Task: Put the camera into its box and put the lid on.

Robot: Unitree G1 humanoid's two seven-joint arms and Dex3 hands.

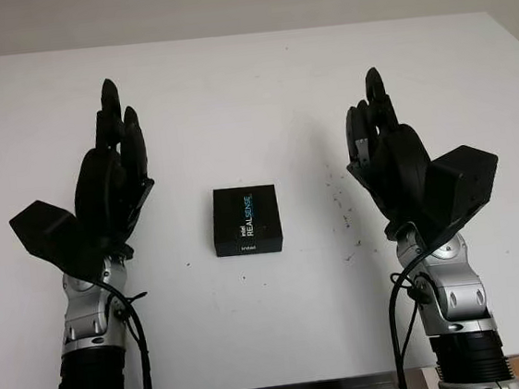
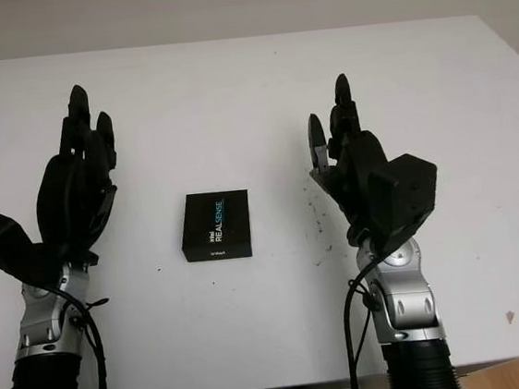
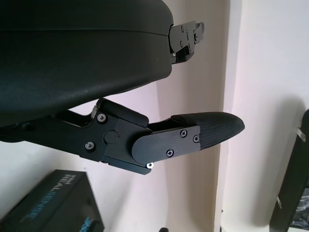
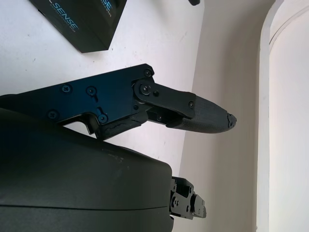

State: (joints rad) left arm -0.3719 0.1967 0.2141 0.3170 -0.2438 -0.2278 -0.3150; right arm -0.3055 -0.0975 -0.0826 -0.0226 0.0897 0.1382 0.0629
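Fingers: both hands' extended, nothing held, left hand [image 1: 110, 187] and right hand [image 1: 395, 157] flanking box [image 1: 246, 219] | box: lidded on table [image 1: 248, 84] | task: judged complete.

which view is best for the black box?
Left eye view: the whole black box lies on the white table, lid on, label readable, between both open hands. Right eye view matches. Both wrist views catch one corner.

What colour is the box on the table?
Black box, with white and blue lettering on its lid; clearest in the left eye view.
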